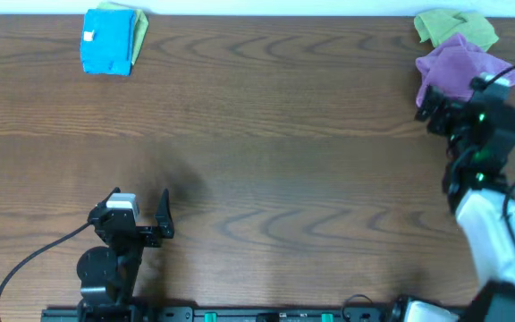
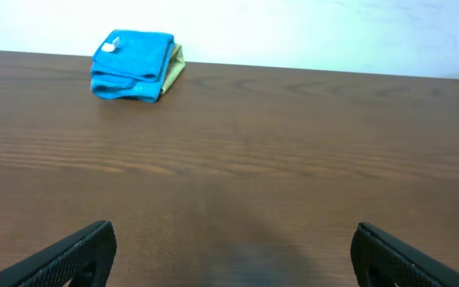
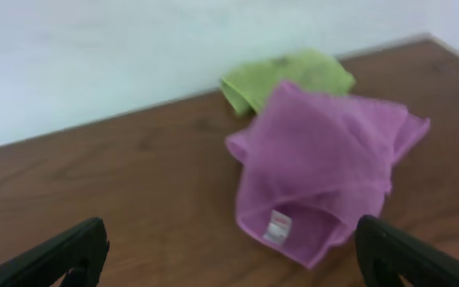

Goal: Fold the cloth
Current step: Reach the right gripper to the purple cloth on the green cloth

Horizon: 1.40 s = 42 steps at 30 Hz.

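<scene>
A crumpled purple cloth (image 1: 454, 64) lies at the far right of the table, partly over a crumpled green cloth (image 1: 455, 27). In the right wrist view the purple cloth (image 3: 325, 167) shows a white label and the green cloth (image 3: 289, 76) lies behind it. My right gripper (image 1: 436, 105) is open and empty, just in front of the purple cloth (image 3: 229, 263). My left gripper (image 1: 139, 210) is open and empty near the front left edge, over bare table (image 2: 229, 255).
A folded blue cloth (image 1: 110, 40) lies on a folded green one at the far left; it also shows in the left wrist view (image 2: 131, 65). The wooden table (image 1: 266, 152) ends at a white wall at the back. Cables run along the front edge.
</scene>
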### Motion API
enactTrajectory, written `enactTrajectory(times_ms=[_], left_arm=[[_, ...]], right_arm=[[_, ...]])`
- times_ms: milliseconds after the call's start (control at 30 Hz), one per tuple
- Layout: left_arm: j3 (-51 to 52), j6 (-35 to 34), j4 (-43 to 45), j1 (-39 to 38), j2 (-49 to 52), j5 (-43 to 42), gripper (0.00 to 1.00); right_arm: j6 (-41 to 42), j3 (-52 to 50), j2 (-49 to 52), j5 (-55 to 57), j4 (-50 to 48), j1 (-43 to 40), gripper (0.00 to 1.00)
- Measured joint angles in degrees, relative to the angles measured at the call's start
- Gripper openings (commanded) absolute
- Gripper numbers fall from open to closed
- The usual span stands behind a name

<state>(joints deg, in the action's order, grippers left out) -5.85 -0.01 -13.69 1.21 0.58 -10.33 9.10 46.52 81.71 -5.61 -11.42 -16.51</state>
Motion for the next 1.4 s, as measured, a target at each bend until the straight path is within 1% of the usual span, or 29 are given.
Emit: enactTrajectory(times_ms=[167,367,533,700,733,800,867,900,933,1000,1067,1267,1400], left_arm=[[0.00,0.00,0.00,0.00,0.00,0.00,0.95],[0.00,0.00,0.00,0.00,0.00,-0.02,0.95],[0.00,0.00,0.00,0.00,0.00,0.00,0.96],[0.00,0.00,0.00,0.00,0.00,0.00,0.95],[0.00,0.00,0.00,0.00,0.00,0.00,0.95],[0.00,0.00,0.00,0.00,0.00,0.00,0.95],[0.00,0.00,0.00,0.00,0.00,0.00,0.96],[0.00,0.00,0.00,0.00,0.00,0.00,0.95],[0.00,0.00,0.00,0.00,0.00,0.00,0.95],[0.00,0.00,0.02,0.00,0.00,0.00,0.95],[0.00,0.00,0.02,0.00,0.00,0.00,0.95],[0.00,0.00,0.00,0.00,0.00,0.00,0.95],[0.00,0.00,0.00,0.00,0.00,0.00,0.96]], right_arm=[[1.44,7.56,8.57,-0.02,2.64,-2.51,0.99],[3.91,13.60,18.67,-0.85,3.48,-5.75,0.99],[6.73,16.46,25.94,-3.63,3.45,-6.91,0.99],[8.74,16.90,29.94,-6.29,2.05,-6.91,0.97],[8.96,16.90,30.42,-6.58,1.68,-6.91,0.94],[9.51,16.98,31.26,-6.93,1.11,-6.88,0.83],[9.97,17.14,31.95,-7.28,0.61,-6.88,0.67],[10.19,17.18,32.24,-7.37,0.13,-6.88,0.58],[10.19,17.18,32.33,-7.34,-0.17,-6.91,0.47],[10.34,17.22,32.44,-7.08,-0.85,-6.88,0.20],[10.64,17.33,32.44,-6.58,-1.62,-6.91,0.01],[11.08,18.34,32.46,-6.40,-1.73,-6.93,0.01],[11.08,21.66,32.46,-9.16,-0.63,-6.93,0.01]])
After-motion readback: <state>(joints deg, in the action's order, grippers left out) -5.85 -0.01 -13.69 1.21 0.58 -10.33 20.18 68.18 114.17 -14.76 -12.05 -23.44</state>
